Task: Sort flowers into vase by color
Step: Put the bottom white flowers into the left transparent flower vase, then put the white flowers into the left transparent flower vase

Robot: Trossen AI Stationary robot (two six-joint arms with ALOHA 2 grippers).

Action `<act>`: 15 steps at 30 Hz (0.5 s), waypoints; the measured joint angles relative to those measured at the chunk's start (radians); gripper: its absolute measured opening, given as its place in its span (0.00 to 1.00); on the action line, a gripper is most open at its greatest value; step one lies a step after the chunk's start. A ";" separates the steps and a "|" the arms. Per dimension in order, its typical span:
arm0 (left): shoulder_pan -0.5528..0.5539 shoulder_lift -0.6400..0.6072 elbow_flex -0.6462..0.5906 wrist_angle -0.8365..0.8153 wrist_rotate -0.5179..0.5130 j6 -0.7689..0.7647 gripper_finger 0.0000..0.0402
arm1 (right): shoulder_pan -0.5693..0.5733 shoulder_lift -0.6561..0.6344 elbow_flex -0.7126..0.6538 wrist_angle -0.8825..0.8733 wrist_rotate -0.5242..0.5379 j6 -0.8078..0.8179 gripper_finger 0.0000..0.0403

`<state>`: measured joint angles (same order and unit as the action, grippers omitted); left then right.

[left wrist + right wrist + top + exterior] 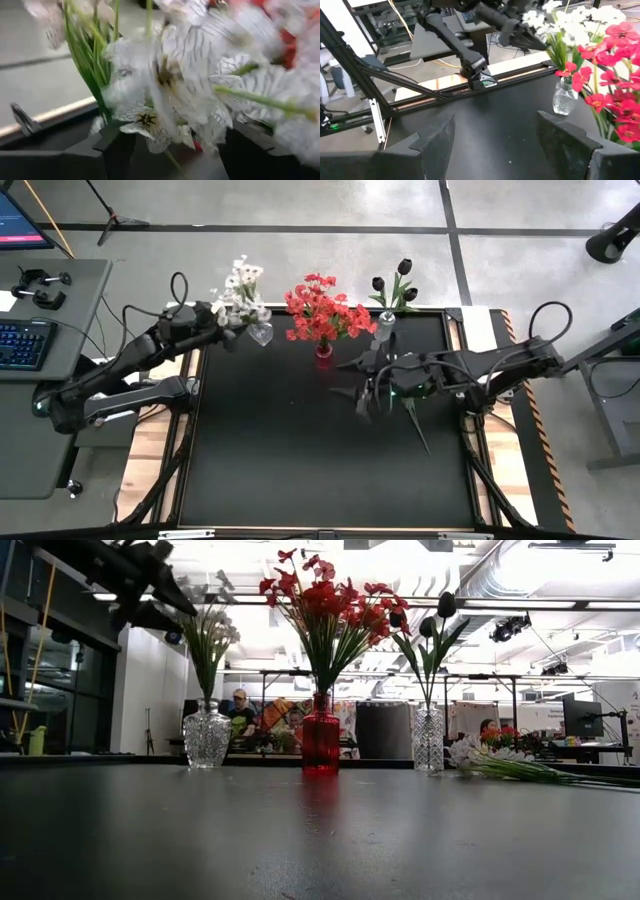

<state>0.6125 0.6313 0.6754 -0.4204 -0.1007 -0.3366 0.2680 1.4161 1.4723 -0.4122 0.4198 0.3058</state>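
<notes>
Left gripper [232,321]: raised beside the white flowers [241,288] in the clear vase [260,333], fingers parted, blossoms between and before them, apparently letting a stem go into its matching vase. Red flowers [325,308]: bunched upright in the red vase [323,353], centre. Black flowers [397,283]: in a second clear vase [385,328]. Right gripper [366,402]: over the mat [300,450], released, empty, near a stray stem [415,423] lying flat, likely the next pickup.

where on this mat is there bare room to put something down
The black mat is bare across its near half and left side. It is crowded along the far edge: clear glass vase of white flowers, red glass vase, clear vase of black flowers; the right gripper hovers mid-right.
</notes>
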 joint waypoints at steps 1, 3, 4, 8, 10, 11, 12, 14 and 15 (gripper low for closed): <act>0.000 -0.010 0.000 -0.017 0.018 -0.013 0.60 | 0.000 -0.004 0.000 -0.009 0.000 0.000 0.65; 0.000 -0.032 0.000 -0.052 0.062 -0.041 0.60 | 0.000 -0.011 0.000 -0.026 0.000 0.005 0.65; 0.000 -0.043 0.000 -0.075 0.091 -0.056 0.60 | 0.000 -0.015 0.000 -0.041 0.000 0.008 0.65; -0.001 -0.084 0.000 -0.179 0.237 -0.137 0.60 | 0.009 -0.027 0.000 -0.138 -0.003 0.059 0.65; -0.008 -0.103 0.000 -0.230 0.312 -0.176 0.60 | 0.011 -0.027 0.000 -0.210 -0.010 0.098 0.65; -0.016 -0.111 0.000 -0.253 0.346 -0.195 0.60 | 0.015 -0.027 0.000 -0.248 -0.010 0.125 0.65; -0.022 -0.119 0.000 -0.274 0.378 -0.213 0.60 | 0.018 -0.027 0.000 -0.285 -0.010 0.146 0.65; -0.038 -0.134 0.000 -0.306 0.433 -0.244 0.60 | 0.022 -0.023 0.000 -0.341 -0.010 0.195 0.65; -0.047 -0.140 0.000 -0.319 0.457 -0.259 0.60 | 0.023 -0.023 0.000 -0.381 -0.011 0.232 0.65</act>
<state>0.5659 0.4913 0.6754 -0.7390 0.3567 -0.5961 0.2909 1.3935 1.4719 -0.7932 0.4091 0.5381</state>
